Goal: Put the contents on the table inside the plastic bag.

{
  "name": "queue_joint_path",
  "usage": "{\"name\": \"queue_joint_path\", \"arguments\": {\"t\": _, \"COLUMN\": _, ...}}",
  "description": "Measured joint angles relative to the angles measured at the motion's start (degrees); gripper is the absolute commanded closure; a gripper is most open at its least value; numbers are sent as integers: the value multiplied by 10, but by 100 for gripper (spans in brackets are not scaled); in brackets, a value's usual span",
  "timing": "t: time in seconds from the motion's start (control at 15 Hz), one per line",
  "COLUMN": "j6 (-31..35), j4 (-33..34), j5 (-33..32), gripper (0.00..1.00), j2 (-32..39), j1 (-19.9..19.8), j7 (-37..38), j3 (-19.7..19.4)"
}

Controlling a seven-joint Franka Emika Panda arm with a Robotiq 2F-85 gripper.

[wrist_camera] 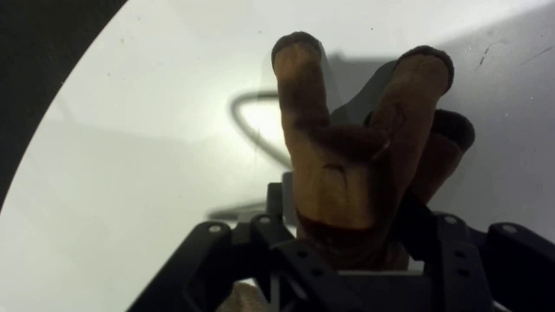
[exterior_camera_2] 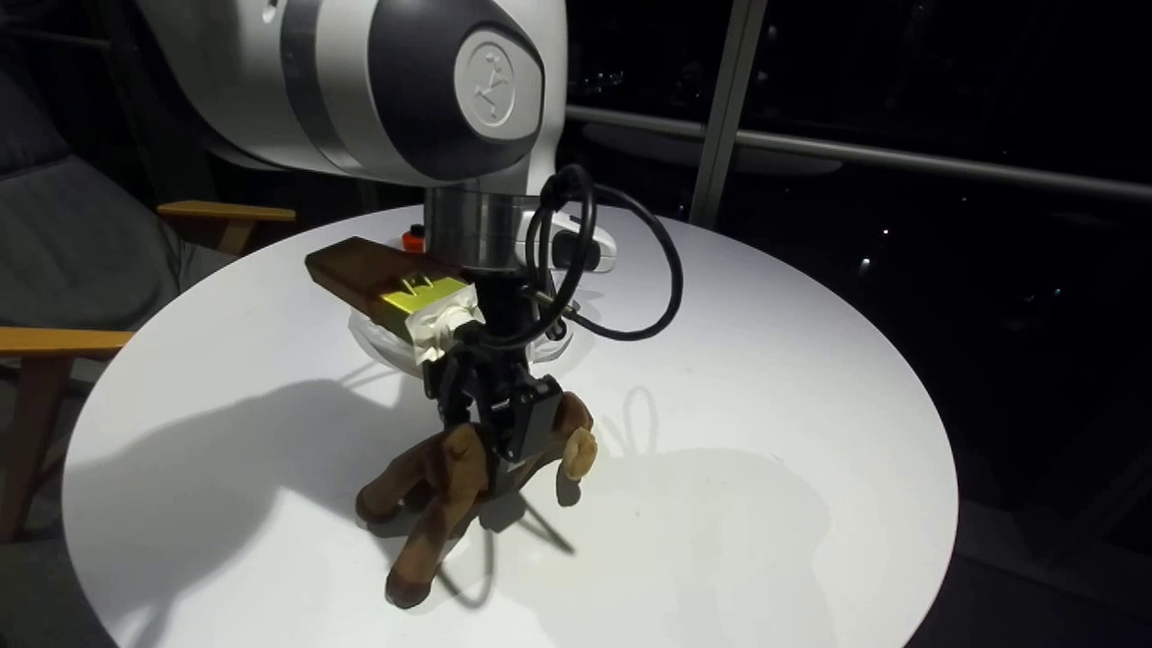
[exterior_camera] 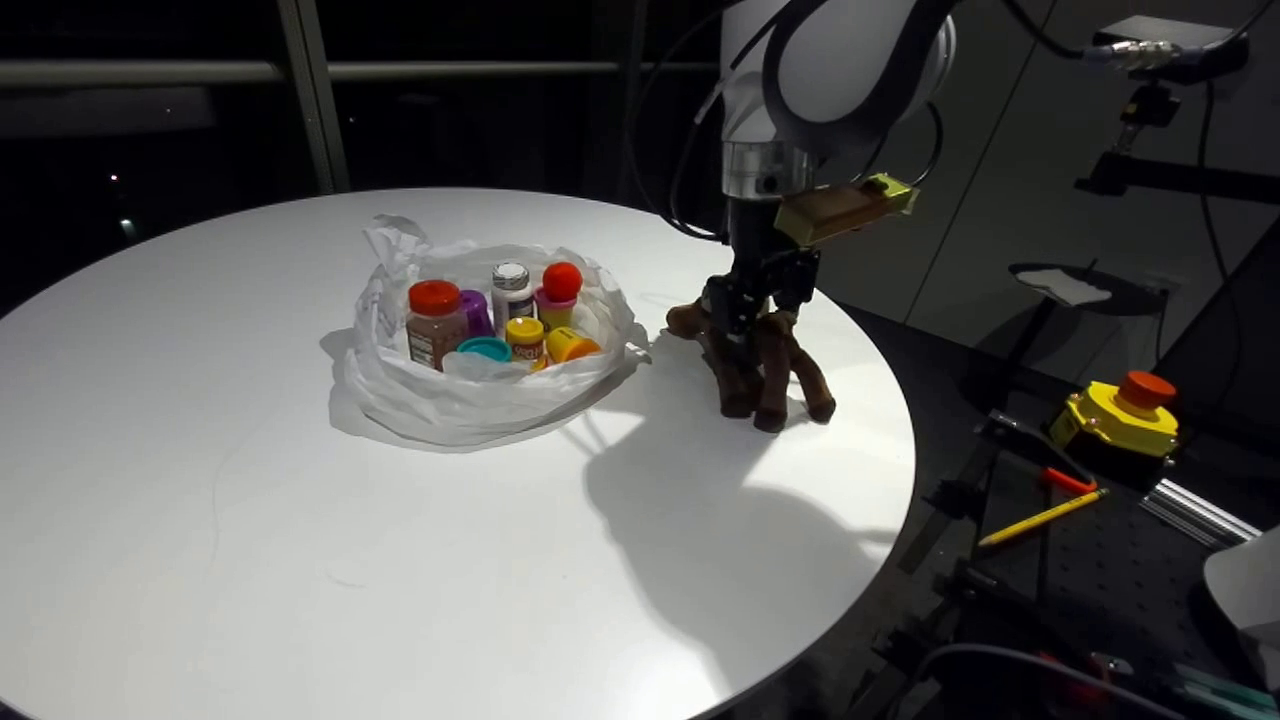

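My gripper (exterior_camera: 765, 335) points down at the table's edge side, closing on the body of the brown plush animal toy (exterior_camera: 772, 375). In the wrist view its pads are on either side of the plush (wrist_camera: 338, 190). The plush's legs (exterior_camera_2: 423, 558) appear to rest on the round white table (exterior_camera_2: 765, 540). Across from it, the open plastic bag (exterior_camera: 470, 405) holds a red-lidded jar (exterior_camera: 437, 325), a purple container (exterior_camera: 476, 312), a white bottle (exterior_camera: 512, 295), a red ball (exterior_camera: 562, 282), a teal container (exterior_camera: 485, 349) and several yellow ones. The yellow cube cannot be made out.
The table's rim (exterior_camera: 905, 430) runs close beside the plush. A black cable loop (exterior_camera_2: 648, 270) and a brown-and-yellow block (exterior_camera: 845, 210) stick out from my wrist. Off the table are an emergency stop (exterior_camera: 1115, 420), a pencil (exterior_camera: 1045, 518) and a chair (exterior_camera_2: 81, 243).
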Motion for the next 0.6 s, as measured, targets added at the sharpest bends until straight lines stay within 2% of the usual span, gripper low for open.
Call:
{"name": "queue_joint_path", "arguments": {"t": 0.13, "j6": 5, "j4": 2, "j5": 0, "gripper": 85, "j2": -3, "j1": -5, "j7": -1, "j3": -1}}
{"name": "queue_joint_path", "arguments": {"t": 0.33, "j6": 16, "j4": 1, "j5": 0, "gripper": 93, "j2": -17, "j1": -8, "j7": 0, "j3": -6}}
{"name": "queue_joint_path", "arguments": {"t": 0.47, "j6": 24, "j4": -3, "j5": -6, "gripper": 87, "j2": -43, "j1": -6, "j7": 6, "j3": -9}}
{"name": "queue_joint_path", "arguments": {"t": 0.6, "j6": 31, "j4": -13, "j5": -31, "gripper": 88, "j2": -86, "j1": 4, "j7": 25, "j3": -8}}
